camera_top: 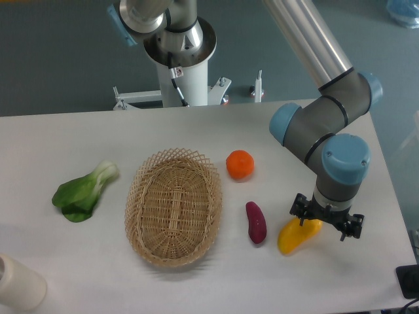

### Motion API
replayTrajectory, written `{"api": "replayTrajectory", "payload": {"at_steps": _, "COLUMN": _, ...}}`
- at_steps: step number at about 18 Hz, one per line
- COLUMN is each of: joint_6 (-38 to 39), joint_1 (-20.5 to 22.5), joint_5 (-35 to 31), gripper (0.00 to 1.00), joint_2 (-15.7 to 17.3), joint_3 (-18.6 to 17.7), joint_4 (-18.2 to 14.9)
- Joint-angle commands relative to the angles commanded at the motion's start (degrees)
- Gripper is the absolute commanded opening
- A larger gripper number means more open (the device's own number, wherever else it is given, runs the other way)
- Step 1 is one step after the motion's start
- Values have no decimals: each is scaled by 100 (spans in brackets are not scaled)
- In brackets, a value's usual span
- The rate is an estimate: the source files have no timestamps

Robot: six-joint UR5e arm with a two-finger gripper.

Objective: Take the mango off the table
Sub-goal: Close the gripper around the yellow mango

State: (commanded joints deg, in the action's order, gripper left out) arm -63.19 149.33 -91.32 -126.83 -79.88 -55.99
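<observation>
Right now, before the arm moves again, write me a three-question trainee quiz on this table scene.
1. True or false: the mango lies inside the wicker basket.
2. Which item lies closest to the mango? A) bok choy B) purple vegetable C) orange
3. Fill in: the gripper is directly over the ____.

Key: 1. False, it lies on the table. 2. B. 3. mango.
</observation>
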Motion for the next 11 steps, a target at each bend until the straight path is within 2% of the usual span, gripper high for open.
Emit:
{"api": "replayTrajectory", "payload": {"at_steps": 4, "joint_6": -404, "joint_1": 0, "joint_5": -9, "gripper": 100, "joint_2": 9, "joint_3": -115, "joint_4": 62}}
{"api": "replayTrajectory", "payload": {"at_steps": 11, "joint_6": -466, "joint_1": -27, "joint_5": -9, "gripper": 100, "joint_2": -123, "joint_3": -106, "joint_4": 53}}
